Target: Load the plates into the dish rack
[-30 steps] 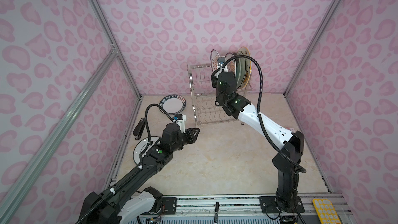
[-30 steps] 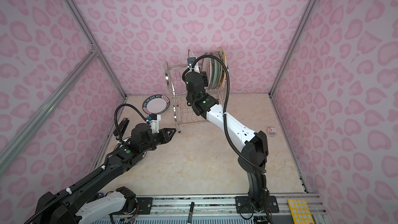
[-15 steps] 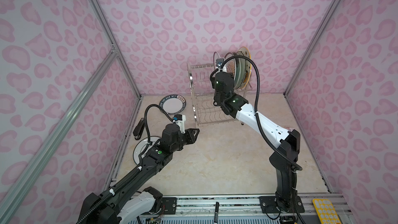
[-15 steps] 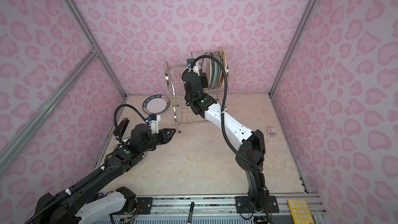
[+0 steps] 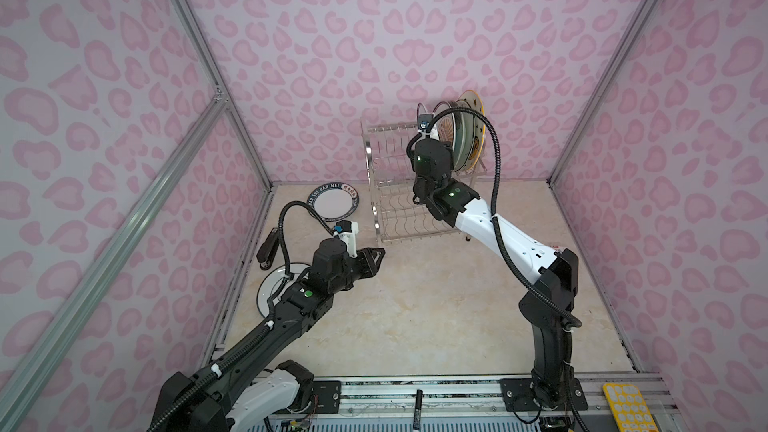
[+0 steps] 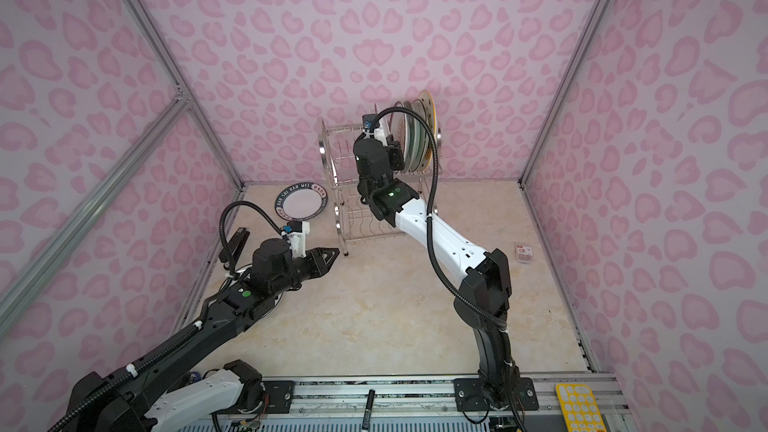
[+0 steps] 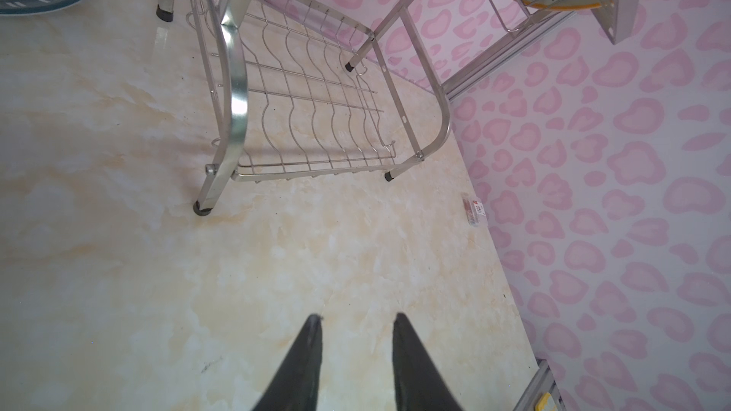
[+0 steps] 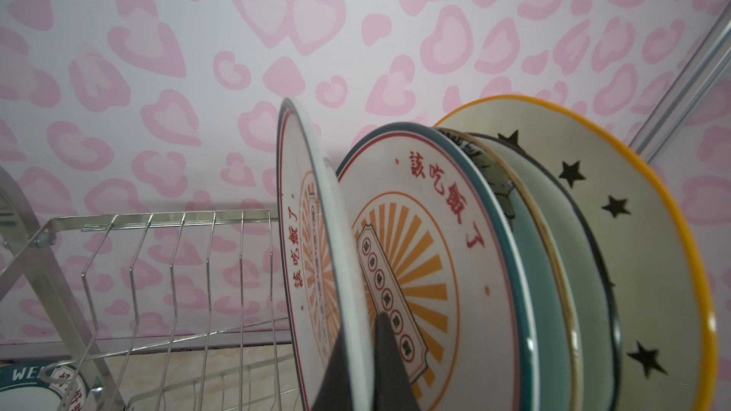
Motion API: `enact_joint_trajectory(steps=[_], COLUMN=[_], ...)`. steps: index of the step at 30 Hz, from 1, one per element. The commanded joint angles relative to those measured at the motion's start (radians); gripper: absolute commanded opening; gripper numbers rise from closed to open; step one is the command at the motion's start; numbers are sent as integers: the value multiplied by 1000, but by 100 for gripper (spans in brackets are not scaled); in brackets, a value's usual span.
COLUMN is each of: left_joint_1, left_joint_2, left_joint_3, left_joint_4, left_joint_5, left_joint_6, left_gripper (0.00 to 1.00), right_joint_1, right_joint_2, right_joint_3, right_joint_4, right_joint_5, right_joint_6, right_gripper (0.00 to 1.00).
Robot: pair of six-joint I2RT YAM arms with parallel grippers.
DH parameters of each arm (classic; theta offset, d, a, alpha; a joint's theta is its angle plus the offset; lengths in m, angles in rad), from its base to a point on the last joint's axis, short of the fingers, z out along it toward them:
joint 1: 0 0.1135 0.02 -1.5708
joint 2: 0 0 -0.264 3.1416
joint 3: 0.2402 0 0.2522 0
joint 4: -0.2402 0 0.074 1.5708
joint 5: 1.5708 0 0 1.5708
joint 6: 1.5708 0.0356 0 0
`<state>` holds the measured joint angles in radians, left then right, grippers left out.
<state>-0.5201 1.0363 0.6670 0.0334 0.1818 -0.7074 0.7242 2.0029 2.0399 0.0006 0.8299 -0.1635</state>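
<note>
Spotting a black oblong device [image 5: 268, 248] lying by the left edge of the beige marbled tabletop [image 5: 415, 305]. Seeing a black-ringed white round plate [image 5: 270, 290] lying flat just beside it, partly hidden under the left arm. Seeing a navy-lettered-rim white round plate [image 5: 333, 205] lying flat further back, just left of the rack.

Reading the left gripper [image 5: 376, 254] as hovering over bare tabletop near the rack's front-left leg, fingers spread partway and gripping nothing.

Seeing the shiny two-tier stainless wire dish rack [image 5: 386, 201] standing at back centre.

Reading the right gripper [image 8: 360, 334] as pinching the rim of an orange-sunburst white round plate [image 8: 308, 231], keeping it upright on edge at the upper tier. Not managing to tell whether its lower edge is sitting in a slot.

Counting four more plates standing on edge in the upper tier, toward its right end:
- a second orange-sunburst plate [image 8: 435, 239]
- a pale teal plate with dark leaf print [image 8: 526, 255]
- a pale plate with dark rim [image 8: 581, 270]
- a star-printed orange-rimmed plate [image 8: 633, 231], standing rightmost in both top views

Spotting a black marker [image 5: 417, 408] lying on the front rail. Seeing a small red-and-white packet [image 6: 524, 252] lying near the tabletop's right edge. Seeing a yellow keypad [image 5: 623, 409] sitting at the rail's right end.
</note>
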Motion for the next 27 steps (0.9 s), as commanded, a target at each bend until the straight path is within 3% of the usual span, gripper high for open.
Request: enact_joint_trajectory(steps=[1, 27], left_joint_1=[1, 0], left_joint_2=[3, 4], left_joint_3=[-2, -1], left_joint_4=[25, 26], left_joint_5=[-10, -8], left_joint_6=[9, 6], left_gripper=[33, 33], right_joint_1=[-2, -17], right_joint_2=[10, 8], right_joint_3=[5, -14], right_joint_4=[13, -43], right_joint_5=[-4, -51], right_joint_6=[18, 72], right_gripper=[0, 0])
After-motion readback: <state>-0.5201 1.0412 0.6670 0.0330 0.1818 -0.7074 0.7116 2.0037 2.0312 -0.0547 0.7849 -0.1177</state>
